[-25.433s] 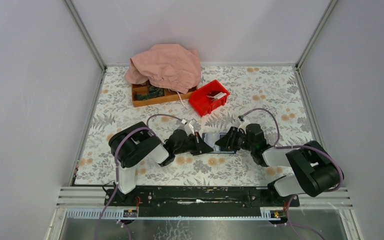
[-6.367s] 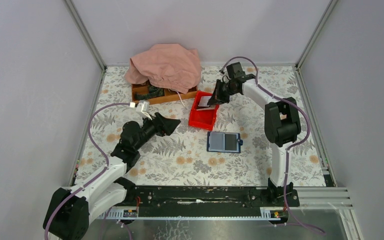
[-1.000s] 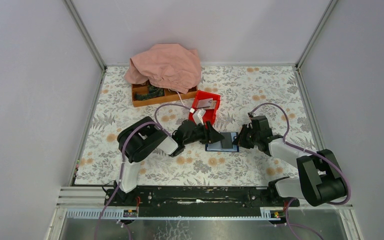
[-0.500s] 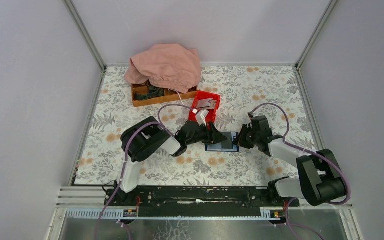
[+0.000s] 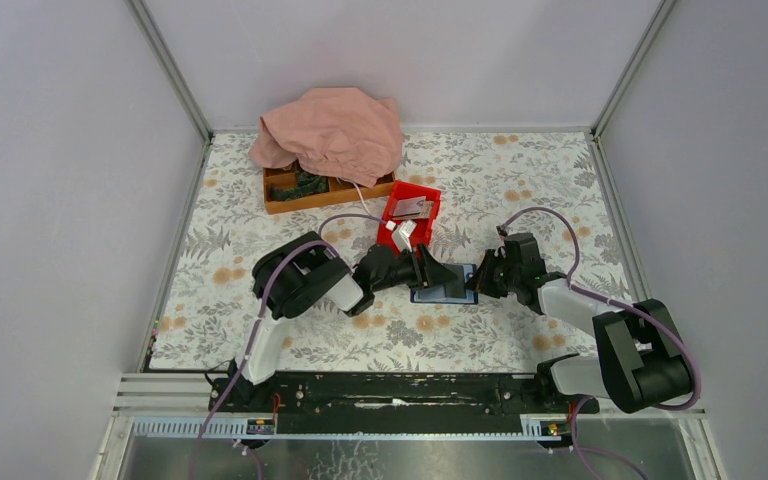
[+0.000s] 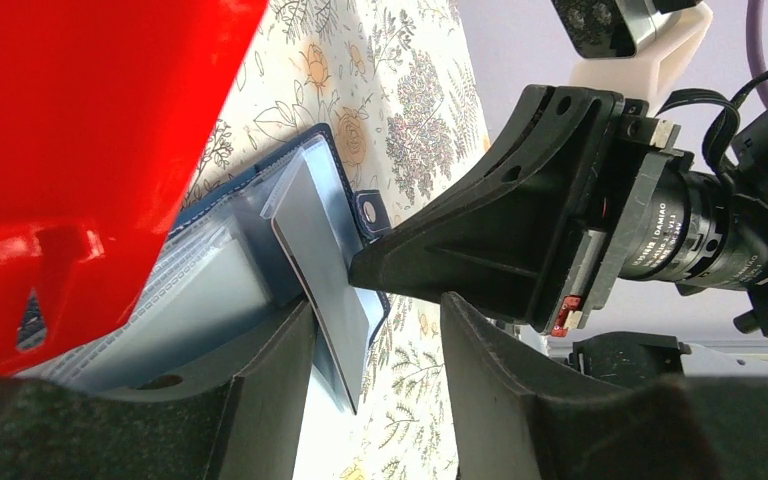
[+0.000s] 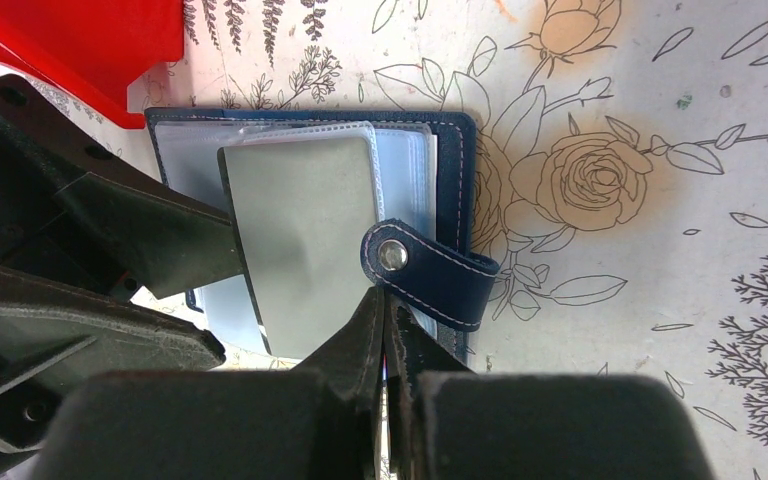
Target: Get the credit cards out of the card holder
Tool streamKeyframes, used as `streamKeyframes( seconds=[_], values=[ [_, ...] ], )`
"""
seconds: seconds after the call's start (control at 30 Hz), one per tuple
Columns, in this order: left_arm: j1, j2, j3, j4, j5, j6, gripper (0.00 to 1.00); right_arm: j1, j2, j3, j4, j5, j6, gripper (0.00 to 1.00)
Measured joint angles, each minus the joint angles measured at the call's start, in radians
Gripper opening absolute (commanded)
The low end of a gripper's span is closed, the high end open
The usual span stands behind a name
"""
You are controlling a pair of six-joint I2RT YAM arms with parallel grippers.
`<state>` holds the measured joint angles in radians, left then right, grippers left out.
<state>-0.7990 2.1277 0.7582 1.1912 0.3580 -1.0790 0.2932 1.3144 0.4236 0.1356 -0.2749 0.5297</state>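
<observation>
Since a second ago our left end effector (image 6: pixel 375 310) has edged further over the card holder (image 7: pixel 452 150) on the surface (image 5: pixel 520 190). Its jaws stand wide astride a protruding grey card (image 7: pixel 300 220), with the red bin (image 6: pixel 80 120) crowding behind. Our right end effector (image 7: pixel 385 300), closed, rests its tips on the holder.

"DAMIAO" on right arm's motor (image 6: pixel 660 238)

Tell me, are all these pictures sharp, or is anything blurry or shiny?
Top external view: even soft light, sharp throughout, only faint shadows. Left wrist view: the red bin looms huge and soft-edged up close; the card holder is crisp. Right wrist view: the grey card shows a dull sheen; the right gripper is a dark blur.
</observation>
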Motion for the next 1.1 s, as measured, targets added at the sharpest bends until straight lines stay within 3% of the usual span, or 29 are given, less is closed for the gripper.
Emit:
streamKeyframes(
  seconds=[0.6,0.83,1.1],
  values=[
    [-0.006,0.034,0.069,-0.041,0.02,-0.026,0.51,-0.002,-0.001,-0.002,0.003,0.0,0.0,0.0],
    [-0.006,0.063,0.099,-0.043,0.026,-0.033,0.38,-0.006,-0.002,-0.002,0.003,0.002,0.0,0.0],
    [-0.004,0.064,0.084,-0.03,0.025,-0.047,0.39,-0.006,-0.003,-0.003,0.002,0.005,0.011,0.0]
  ],
)
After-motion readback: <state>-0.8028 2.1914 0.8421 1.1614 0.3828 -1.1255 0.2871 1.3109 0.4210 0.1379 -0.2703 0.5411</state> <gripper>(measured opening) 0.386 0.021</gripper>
